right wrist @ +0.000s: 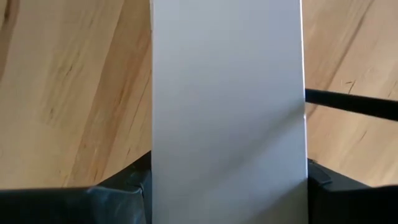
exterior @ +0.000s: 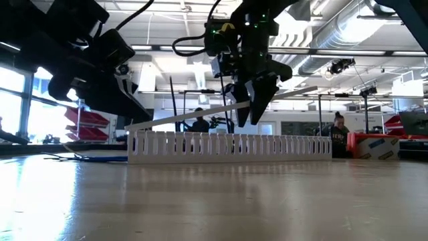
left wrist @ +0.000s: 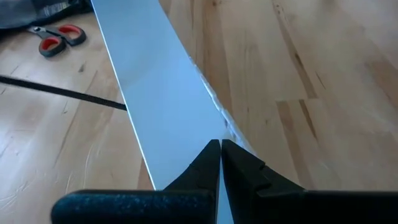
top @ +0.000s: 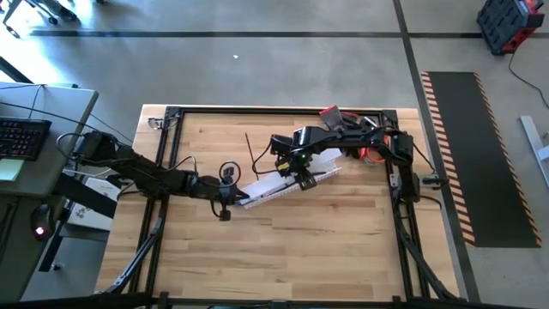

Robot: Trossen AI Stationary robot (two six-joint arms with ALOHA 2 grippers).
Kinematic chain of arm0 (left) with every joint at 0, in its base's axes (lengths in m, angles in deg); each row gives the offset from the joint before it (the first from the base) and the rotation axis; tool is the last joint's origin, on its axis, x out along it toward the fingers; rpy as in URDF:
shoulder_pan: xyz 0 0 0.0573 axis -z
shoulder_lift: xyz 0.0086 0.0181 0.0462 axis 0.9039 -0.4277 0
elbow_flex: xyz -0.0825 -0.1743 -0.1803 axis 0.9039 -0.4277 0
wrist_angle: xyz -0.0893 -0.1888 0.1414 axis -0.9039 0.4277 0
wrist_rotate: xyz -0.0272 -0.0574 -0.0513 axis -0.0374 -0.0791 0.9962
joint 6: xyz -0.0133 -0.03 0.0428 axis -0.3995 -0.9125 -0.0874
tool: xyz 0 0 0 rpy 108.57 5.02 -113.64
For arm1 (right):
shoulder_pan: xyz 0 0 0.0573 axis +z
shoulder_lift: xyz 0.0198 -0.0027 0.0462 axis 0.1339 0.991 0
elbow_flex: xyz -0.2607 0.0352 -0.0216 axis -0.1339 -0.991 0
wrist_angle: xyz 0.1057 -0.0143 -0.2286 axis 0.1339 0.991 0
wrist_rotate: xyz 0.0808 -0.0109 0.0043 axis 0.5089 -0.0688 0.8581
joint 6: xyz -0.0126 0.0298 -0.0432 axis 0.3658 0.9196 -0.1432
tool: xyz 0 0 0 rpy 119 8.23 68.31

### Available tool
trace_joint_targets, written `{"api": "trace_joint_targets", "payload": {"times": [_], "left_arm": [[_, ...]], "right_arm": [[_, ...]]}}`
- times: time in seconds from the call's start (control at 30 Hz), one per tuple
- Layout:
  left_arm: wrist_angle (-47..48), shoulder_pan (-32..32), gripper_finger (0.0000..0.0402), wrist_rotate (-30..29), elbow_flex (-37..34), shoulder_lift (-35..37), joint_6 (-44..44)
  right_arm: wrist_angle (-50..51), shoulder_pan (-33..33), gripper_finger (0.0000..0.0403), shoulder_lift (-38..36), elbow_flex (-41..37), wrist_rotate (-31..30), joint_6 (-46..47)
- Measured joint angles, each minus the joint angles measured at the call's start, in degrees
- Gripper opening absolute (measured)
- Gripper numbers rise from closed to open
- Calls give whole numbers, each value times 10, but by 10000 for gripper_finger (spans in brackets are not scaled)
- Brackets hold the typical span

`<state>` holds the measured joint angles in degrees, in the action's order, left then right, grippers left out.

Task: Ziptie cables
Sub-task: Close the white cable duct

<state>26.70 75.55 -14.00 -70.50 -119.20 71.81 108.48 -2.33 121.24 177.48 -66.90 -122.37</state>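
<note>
Flat white plastic strip (exterior: pixel 221 110) is held above the white slotted channel (exterior: pixel 231 145) by both grippers, left gripper (left wrist: pixel 221 149) pinched on its end, right gripper (exterior: pixel 253 100) clamped across it mid-length; no ziptying is done.

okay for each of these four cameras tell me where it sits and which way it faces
High: overhead, straight down; both arms, white strip between them.
Low: table height, level; slotted channel, arms above.
Left wrist: past left end effector, shut on the strip's edge.
Right wrist: right end effector across the strip.
All four share the strip.

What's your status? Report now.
Left gripper shut on white strip end. Right gripper shut on white strip, tilted above slotted channel. Cables seen.
</note>
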Motion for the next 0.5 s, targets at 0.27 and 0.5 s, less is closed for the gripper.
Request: {"api": "trace_joint_targets", "payload": {"times": [0.27, 0.5], "left_arm": [[-4, 0, 0, 3, 0, -1, 2], [-8, 0, 0, 3, 0, 0, 4]], "right_arm": [[18, -2, 195, 0, 5, 9, -9], [27, -9, 195, 0, 14, 37, -16]]}}
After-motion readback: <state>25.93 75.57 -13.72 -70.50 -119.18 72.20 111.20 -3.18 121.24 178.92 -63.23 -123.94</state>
